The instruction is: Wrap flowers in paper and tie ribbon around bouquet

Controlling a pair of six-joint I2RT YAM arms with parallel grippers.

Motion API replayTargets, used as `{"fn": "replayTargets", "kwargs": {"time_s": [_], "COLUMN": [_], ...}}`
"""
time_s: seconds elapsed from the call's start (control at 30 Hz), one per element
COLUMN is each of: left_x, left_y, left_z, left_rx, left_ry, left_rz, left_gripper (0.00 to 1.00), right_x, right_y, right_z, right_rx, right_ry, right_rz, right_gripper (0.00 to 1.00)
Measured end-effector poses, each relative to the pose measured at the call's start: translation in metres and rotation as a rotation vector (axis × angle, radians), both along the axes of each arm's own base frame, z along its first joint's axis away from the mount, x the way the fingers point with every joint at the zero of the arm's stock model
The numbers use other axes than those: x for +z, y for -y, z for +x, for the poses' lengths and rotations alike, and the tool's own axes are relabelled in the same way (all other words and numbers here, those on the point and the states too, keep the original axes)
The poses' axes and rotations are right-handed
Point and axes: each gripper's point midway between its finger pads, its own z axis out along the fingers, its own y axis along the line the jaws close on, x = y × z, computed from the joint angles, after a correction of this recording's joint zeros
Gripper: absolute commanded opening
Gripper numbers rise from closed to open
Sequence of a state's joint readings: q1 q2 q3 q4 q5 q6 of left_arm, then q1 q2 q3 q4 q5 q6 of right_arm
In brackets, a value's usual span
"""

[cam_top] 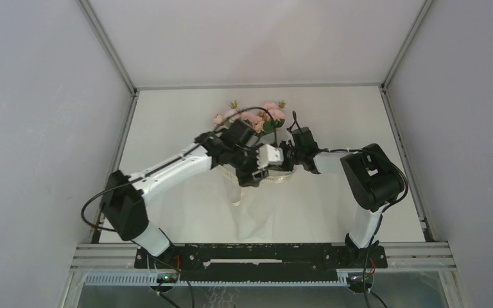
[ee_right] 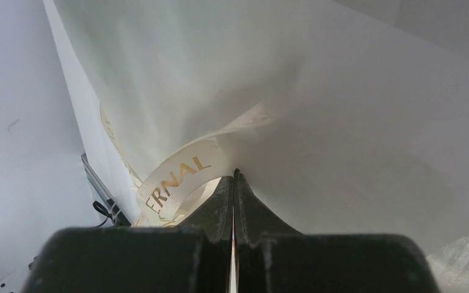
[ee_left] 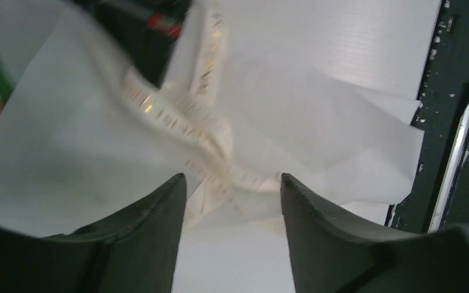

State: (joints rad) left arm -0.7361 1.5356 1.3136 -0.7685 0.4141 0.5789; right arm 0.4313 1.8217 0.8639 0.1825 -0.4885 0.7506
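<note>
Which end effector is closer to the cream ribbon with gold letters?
Right, narrowly. The shut right end effector has the narrow cream fabric ribbon curling against its tips. The open left end effector hangs over it, the strip lying just beyond its tips.

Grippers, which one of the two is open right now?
The left gripper: its fingers stand apart above the ribbon on the paper. The right gripper has its fingers pressed together with no gap.
</note>
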Motion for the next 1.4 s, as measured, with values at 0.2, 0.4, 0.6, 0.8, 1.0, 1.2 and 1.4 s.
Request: {"fn": "replayTargets", "kwargs": {"time_s": [0.2, 0.4, 0.6, 0.8, 1.0, 1.2, 1.4], "left_x": [-0.060, -0.094, -0.114, -0.135, -0.133, -0.097, -0.060], "left_y": [0.035, 0.032, 0.029, 0.018, 0.015, 0.020, 0.036], "left_z": [-0.001, 0.028, 0.035, 0.028, 0.023, 0.017, 0.014], "left_rx": [-0.108, -0.088, -0.106, -0.145, -0.156, -0.137, -0.102], "left_ry": [0.018, 0.088, 0.109, 0.080, 0.070, 0.056, -0.004], "left_rz": [0.096, 0.173, 0.233, 0.307, 0.322, 0.266, 0.154], "left_gripper": [0.71, 0.63, 0.58, 0.14, 0.00, 0.00, 0.00], "right_x": [-0.006, -0.008, -0.008, -0.010, -0.013, -0.008, 0.017], "right_y": [0.003, 0.004, 0.006, 0.006, 0.009, 0.009, 0.003], "right_z": [-0.007, -0.012, -0.013, -0.015, -0.021, -0.042, -0.061], "right_rx": [0.000, 0.006, 0.007, 0.008, 0.024, 0.137, 0.290], "right_ry": [-0.041, -0.065, -0.074, -0.083, -0.098, -0.110, -0.063], "right_rz": [-0.019, -0.023, -0.022, -0.027, -0.045, -0.038, 0.031], "right_gripper": [0.00, 0.00, 0.00, 0.00, 0.00, 0.00, 0.06]}}
